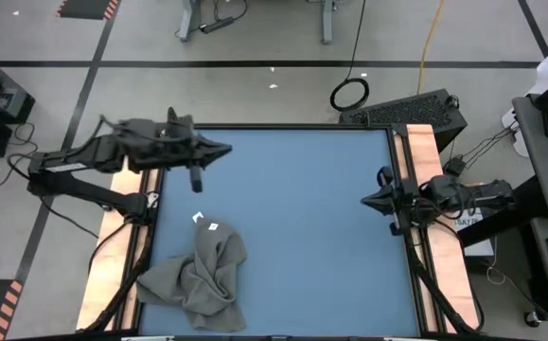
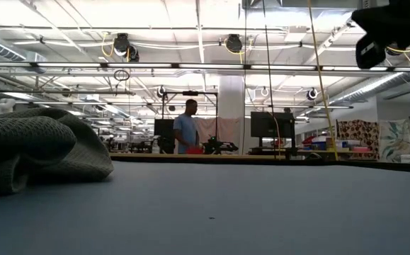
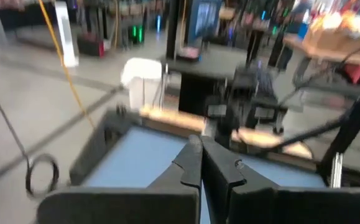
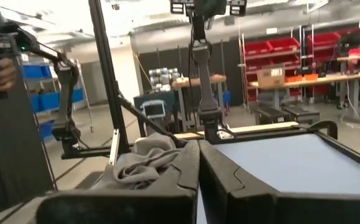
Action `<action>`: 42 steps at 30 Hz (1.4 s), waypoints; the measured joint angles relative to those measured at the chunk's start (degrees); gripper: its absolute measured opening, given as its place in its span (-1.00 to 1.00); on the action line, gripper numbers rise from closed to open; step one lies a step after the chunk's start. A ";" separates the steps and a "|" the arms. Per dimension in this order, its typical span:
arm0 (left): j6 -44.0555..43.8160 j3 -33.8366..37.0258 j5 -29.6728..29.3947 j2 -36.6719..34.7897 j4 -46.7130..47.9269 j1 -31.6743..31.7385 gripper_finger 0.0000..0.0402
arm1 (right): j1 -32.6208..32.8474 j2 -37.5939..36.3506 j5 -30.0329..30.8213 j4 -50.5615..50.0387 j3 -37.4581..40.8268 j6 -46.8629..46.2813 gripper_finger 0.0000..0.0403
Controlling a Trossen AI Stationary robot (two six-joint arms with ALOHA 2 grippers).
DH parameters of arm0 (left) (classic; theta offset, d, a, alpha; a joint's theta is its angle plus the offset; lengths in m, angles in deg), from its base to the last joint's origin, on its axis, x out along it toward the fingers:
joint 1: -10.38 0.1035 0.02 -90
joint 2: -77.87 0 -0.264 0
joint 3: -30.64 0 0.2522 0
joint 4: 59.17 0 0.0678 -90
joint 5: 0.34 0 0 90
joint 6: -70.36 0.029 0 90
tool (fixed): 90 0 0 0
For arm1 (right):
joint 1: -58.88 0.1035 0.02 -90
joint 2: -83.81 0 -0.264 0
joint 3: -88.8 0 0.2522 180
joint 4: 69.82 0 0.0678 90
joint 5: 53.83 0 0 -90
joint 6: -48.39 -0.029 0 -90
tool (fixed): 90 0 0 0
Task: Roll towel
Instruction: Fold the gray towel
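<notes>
High view, crumpled towel (image 1: pixel 201 275) near table (image 1: pixel 302 237) front, left claw (image 1: pixel 224 150) and right claw (image 1: pixel 368 200) pressed together, empty.

My two arms are dark, near-black, built of jointed segments with blocky housings at the joints. My left gripper (image 1: pixel 219 150) ends in two matte black fingers (image 3: pixel 192 163) that taper to narrow tips; each carries a small recessed screw hole on its flank. My right gripper (image 1: pixel 368 200) has the same pair of fingers (image 4: pixel 226 171), with stepped, angular moulded edges. Black cables trail from my right arm's base.
</notes>
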 joint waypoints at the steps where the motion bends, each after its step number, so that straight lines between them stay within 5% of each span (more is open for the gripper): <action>1: -1.64 -0.18 0.51 0.90 0.74 0.00 -0.97 | 0.00 0.98 0.00 -2.38 -2.08 0.00 -1.00; 10: -16.29 -0.18 3.27 7.37 5.22 0.00 -0.95 | 0.00 16.45 -0.04 -23.55 -24.01 0.15 -1.00; 25: -33.62 -0.21 8.69 13.54 19.83 -6.63 -0.93 | 0.00 40.73 0.24 -28.82 -53.76 -6.86 -1.00; 34: -44.30 -0.21 14.00 16.84 30.76 -13.43 -0.93 | 0.01 49.71 -0.37 -29.52 -58.42 -27.46 -1.00; 42: -55.45 -0.21 12.72 21.69 42.91 -17.79 -0.90 | 0.00 55.80 -4.57 -34.80 -58.42 -33.56 -1.00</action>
